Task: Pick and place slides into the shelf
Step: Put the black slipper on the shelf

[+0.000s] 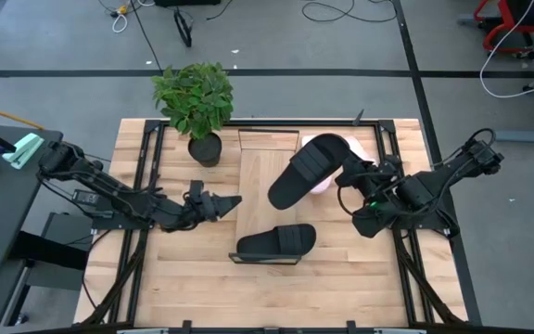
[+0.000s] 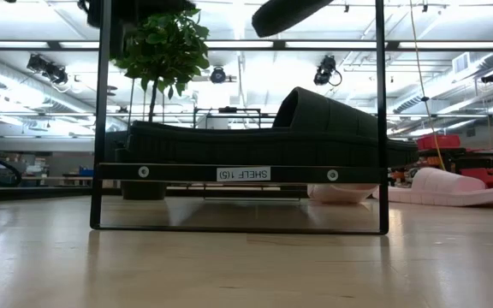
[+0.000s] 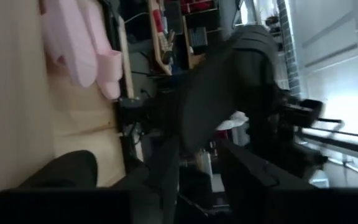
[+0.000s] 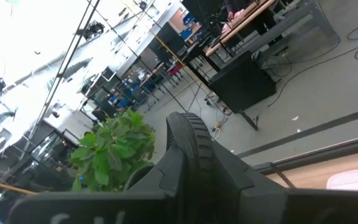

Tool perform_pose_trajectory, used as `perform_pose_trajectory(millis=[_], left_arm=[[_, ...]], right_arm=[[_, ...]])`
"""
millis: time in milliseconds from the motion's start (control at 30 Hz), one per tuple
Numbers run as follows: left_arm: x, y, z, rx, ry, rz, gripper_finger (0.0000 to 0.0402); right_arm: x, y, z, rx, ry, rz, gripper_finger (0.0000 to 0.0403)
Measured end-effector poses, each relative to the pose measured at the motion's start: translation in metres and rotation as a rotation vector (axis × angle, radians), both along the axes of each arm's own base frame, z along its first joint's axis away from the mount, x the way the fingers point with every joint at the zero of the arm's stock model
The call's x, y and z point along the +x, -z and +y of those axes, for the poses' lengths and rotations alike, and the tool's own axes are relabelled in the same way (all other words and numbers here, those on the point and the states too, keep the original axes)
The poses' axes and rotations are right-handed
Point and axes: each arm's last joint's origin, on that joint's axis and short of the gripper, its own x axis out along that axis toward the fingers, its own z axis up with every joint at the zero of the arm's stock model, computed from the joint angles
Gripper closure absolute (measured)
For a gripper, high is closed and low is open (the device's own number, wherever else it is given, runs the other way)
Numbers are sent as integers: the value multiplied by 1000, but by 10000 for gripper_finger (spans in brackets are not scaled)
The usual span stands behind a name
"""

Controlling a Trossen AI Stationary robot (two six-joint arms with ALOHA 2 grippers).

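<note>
One black slide (image 1: 278, 241) lies sole down across the near end of the shelf (image 1: 265, 167), a narrow wood plank on a black frame (image 2: 238, 174). A second black slide (image 1: 304, 172) hangs in the air over the shelf's far half, with my right gripper (image 1: 349, 176) shut on it. Two pale pink slides (image 1: 360, 148) lie on the table under and beside it, right of the shelf. My left gripper (image 1: 228, 204) hovers level just left of the shelf, open and touching nothing. My right gripper holds the lifted black slide at its end toward the table's right edge (image 1: 334, 167), pinched between the two fingers. The fingers come in level from the right. The slide (image 4: 191, 155) sticks out from them toward the left and near side, tilted, clear of shelf and table.
A potted plant (image 1: 195, 97) stands at the table's far left, close to the shelf's far end. Black frame bars run along both sides of the table. Bare wood lies near the front edge (image 1: 276, 297).
</note>
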Motion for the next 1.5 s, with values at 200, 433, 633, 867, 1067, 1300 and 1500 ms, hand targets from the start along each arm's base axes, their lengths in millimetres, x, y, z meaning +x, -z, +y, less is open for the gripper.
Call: perform_pose_trajectory(millis=[200, 433, 633, 867, 1067, 1300, 1500], left_arm=[[4, 0, 10, -11, 4, -8, 225], [9, -3, 23, -9, -13, -30, 186], [11, -7, 33, 4, -30, -65, 179], [14, -6, 39, 25, 28, -53, 183], [14, -5, 38, 49, 37, -28, 177], [15, -6, 43, 50, 17, -38, 185], [15, -13, 46, 88, 5, -94, 197]], right_arm=[[14, -11, -4, 4, 44, -9, 350], [32, -17, -9, 4, 79, 6, 350], [48, -15, -15, 39, 66, -13, 350], [59, -22, -20, 52, 42, -38, 350], [64, -38, -25, 16, -4, -30, 350], [71, -40, -32, 10, -73, -46, 350], [80, -32, -32, 11, -82, -32, 350]])
